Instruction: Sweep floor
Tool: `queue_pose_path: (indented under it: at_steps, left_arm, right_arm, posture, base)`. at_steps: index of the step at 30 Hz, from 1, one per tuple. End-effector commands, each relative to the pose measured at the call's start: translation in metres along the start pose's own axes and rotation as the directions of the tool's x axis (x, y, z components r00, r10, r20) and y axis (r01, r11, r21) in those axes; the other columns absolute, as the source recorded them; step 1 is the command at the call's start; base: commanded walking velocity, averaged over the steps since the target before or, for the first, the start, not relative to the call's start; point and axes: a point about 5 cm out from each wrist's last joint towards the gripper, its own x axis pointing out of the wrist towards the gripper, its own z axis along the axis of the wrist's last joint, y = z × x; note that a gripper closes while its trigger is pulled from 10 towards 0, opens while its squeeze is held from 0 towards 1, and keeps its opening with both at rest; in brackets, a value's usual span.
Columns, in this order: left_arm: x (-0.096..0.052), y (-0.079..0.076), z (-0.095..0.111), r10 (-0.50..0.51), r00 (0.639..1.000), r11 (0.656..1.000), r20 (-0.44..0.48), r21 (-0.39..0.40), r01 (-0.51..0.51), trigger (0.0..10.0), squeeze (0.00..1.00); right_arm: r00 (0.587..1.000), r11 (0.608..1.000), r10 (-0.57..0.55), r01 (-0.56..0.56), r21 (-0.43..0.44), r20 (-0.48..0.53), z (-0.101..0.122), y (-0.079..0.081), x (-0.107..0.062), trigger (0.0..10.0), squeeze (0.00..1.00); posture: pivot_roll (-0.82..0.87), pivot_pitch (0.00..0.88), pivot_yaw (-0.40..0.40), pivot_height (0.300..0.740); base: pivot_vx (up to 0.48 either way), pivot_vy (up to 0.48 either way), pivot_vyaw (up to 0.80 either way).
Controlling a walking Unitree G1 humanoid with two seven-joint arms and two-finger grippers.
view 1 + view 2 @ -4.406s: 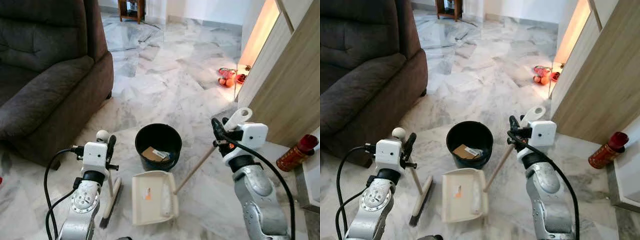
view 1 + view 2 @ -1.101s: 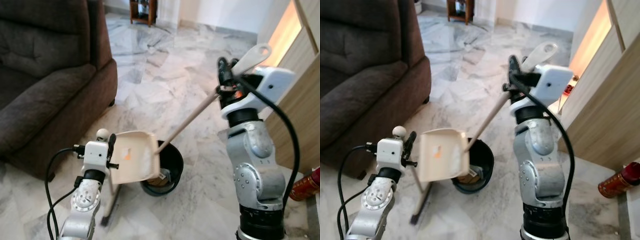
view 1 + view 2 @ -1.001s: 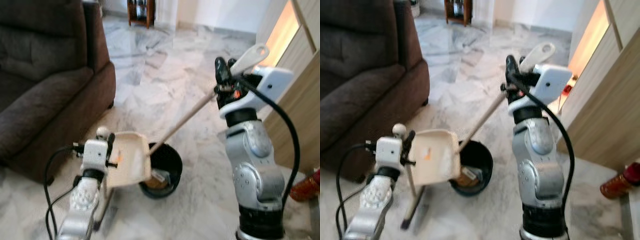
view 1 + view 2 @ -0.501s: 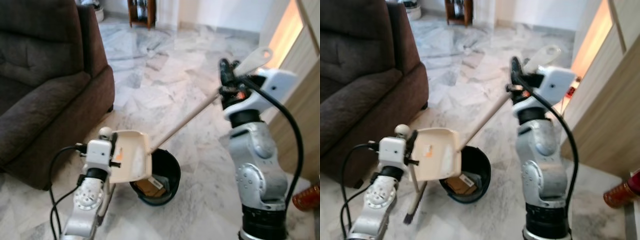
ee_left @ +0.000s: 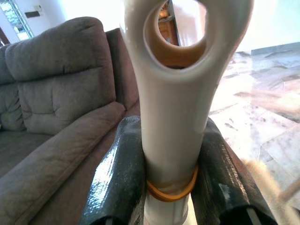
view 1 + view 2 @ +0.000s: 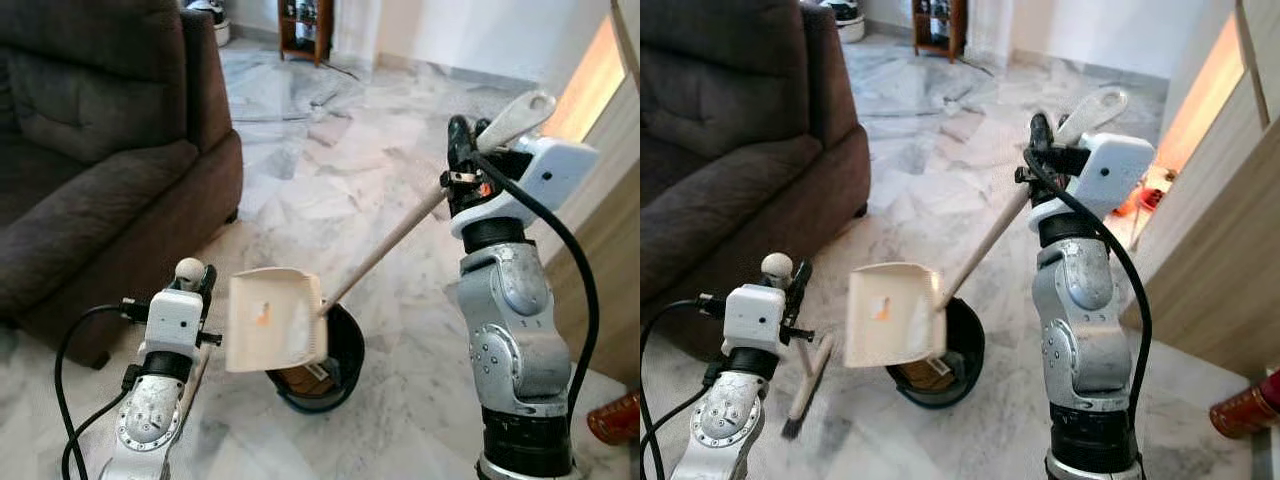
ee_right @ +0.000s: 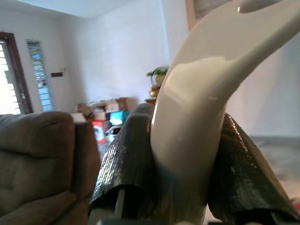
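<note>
On my left, one sofa; my left gripper is clamped on the one broom, bristles on the floor. Since a few seconds ago I've lifted the one dustpan off the marble floor and tipped it over the one black bin, so I judge the sweepings are being emptied. My right gripper grips the dustpan's handle, raised high.
</note>
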Motion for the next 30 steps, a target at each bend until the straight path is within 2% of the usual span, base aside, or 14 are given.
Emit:
queue_pose_path:
  at_steps: [1,11,13,15,23,28,30]
  left_arm:
    - [0.002,-0.002,0.009,-0.006,0.999,1.0,0.035,0.008,0.006,10.0,0.0]
    - [0.006,-0.006,0.012,-0.025,0.999,1.0,0.041,0.006,0.025,10.0,0.0]
    - [0.006,-0.006,0.011,-0.024,0.999,1.0,0.039,0.005,0.024,10.0,0.0]
    - [0.007,-0.006,0.011,-0.021,0.999,1.0,0.04,0.005,0.021,10.0,0.0]
    - [0.007,-0.006,0.011,-0.02,0.999,1.0,0.039,0.003,0.019,10.0,0.0]
    - [0.007,-0.007,0.011,-0.022,0.999,1.0,0.041,0.004,0.022,10.0,0.0]
    - [0.007,-0.008,0.011,-0.03,0.999,1.0,0.044,0.01,0.029,10.0,0.0]
  right_arm:
    - [0.992,1.0,0.016,-0.015,-0.009,0.122,0.021,0.006,0.003,10.0,0.0]
    - [0.975,0.982,0.168,-0.152,-0.114,0.148,0.014,0.032,-0.011,10.0,0.0]
    - [0.964,0.97,0.224,-0.206,-0.127,0.142,0.011,0.041,-0.017,10.0,0.0]
    - [0.937,0.941,0.319,-0.295,-0.165,0.141,0.009,0.052,-0.025,10.0,0.0]
    - [0.909,0.909,0.389,-0.351,-0.224,0.15,0.008,0.06,-0.03,10.0,0.0]
    - [0.861,0.855,0.481,-0.419,-0.304,0.164,0.008,0.072,-0.04,10.0,0.0]
    - [0.856,0.855,0.488,-0.429,-0.291,0.172,0.008,0.075,-0.042,10.0,0.0]
  posture:
    - [0.17,0.11,-0.02,0.74]
    - [0.17,0.105,-0.019,0.74]
    - [0.17,0.106,-0.02,0.74]
    - [0.17,0.107,-0.02,0.74]
    - [0.17,0.11,-0.02,0.74]
    - [0.17,0.115,-0.021,0.74]
    - [0.17,0.118,-0.021,0.74]
  base:
    - [0.0,0.0,0.0]
    - [0.0,0.0,0.0]
    - [0.0,0.0,0.0]
    - [0.0,0.0,0.0]
    - [0.0,0.0,0.0]
    - [0.0,0.0,0.0]
    - [0.0,0.0,0.0]
